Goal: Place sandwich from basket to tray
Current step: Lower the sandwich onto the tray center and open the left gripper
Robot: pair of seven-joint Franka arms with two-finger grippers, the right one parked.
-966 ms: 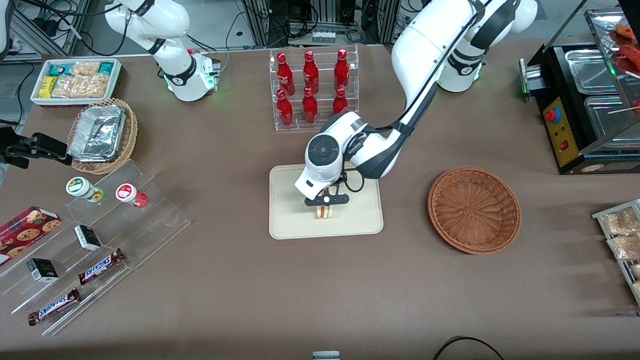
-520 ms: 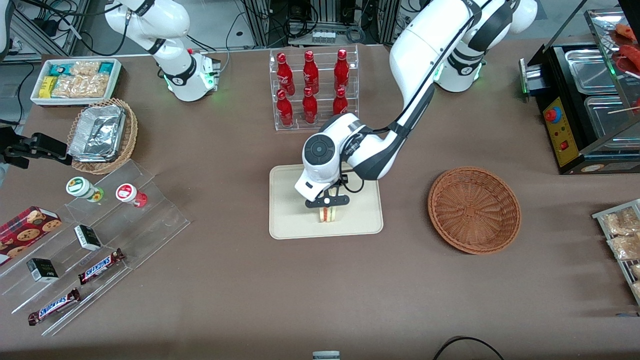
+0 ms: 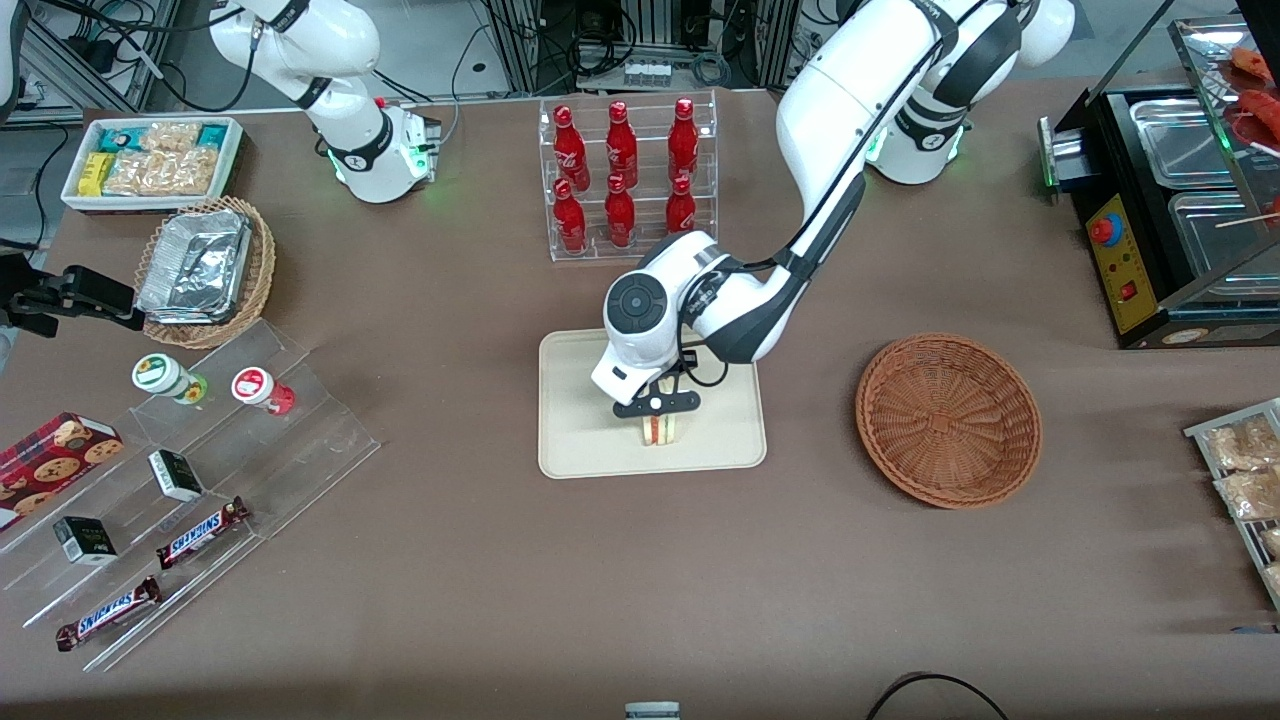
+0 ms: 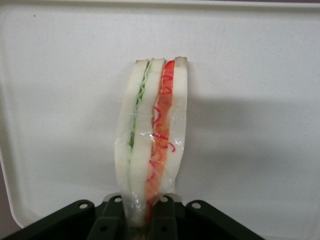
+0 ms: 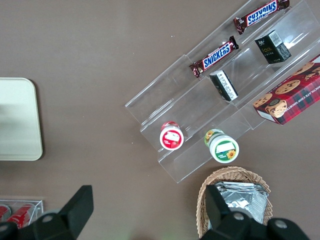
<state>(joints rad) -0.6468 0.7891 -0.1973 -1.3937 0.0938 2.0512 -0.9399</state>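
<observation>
Left arm's gripper (image 3: 656,416) clamps the clear-wrapped triangular sandwich (image 4: 152,140) on edge over the cream-beige rectangular tray (image 3: 580,440) (reddish-brown wicker basket (image 3: 948,420) empty); only release left.

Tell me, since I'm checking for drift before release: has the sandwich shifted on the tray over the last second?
Barely. The gripper keeps the sandwich clamped at nearly the same spot over the tray.

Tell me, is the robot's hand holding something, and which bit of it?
Yes. The gripper, over the tray, pinches the sandwich by one narrow end; the rest sticks out free.
</observation>
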